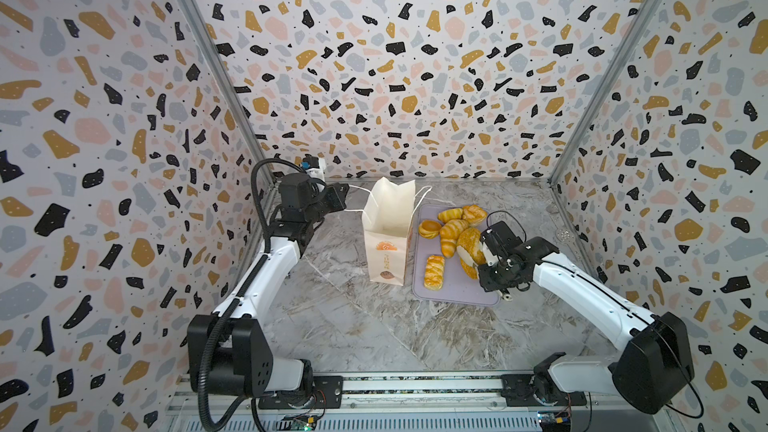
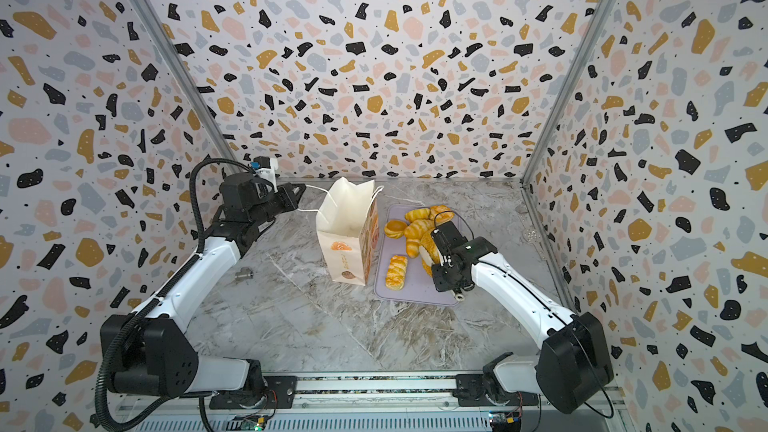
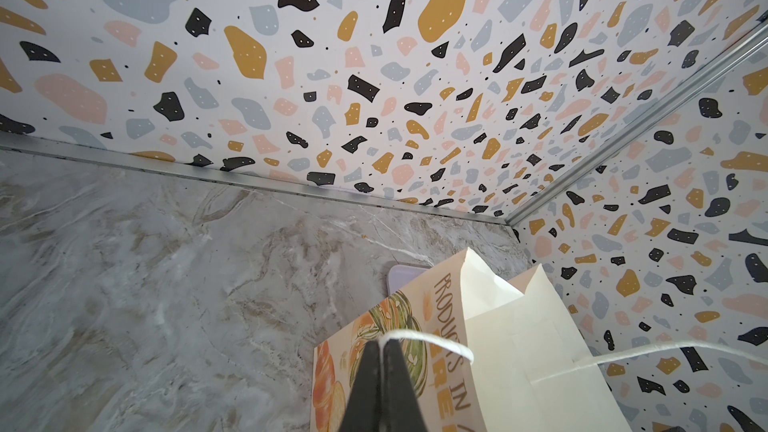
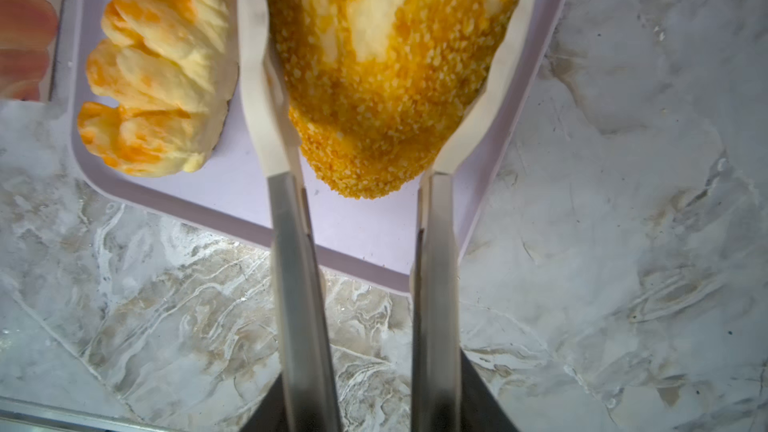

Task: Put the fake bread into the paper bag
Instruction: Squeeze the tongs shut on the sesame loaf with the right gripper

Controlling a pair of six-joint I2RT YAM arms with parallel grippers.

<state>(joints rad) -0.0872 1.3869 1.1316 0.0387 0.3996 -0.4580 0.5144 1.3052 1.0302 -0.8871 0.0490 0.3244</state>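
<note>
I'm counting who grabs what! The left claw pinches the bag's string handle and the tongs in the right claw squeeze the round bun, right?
Almost, but the bread is wrong. The left claw pinches the string handle of the paper bag, and the tongs in the right claw squeeze the seeded oval loaf, as the right wrist view shows.

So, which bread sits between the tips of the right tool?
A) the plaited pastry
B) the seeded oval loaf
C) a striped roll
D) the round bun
B: the right wrist view shows the seeded oval loaf between the white tips of the right tool.
</note>
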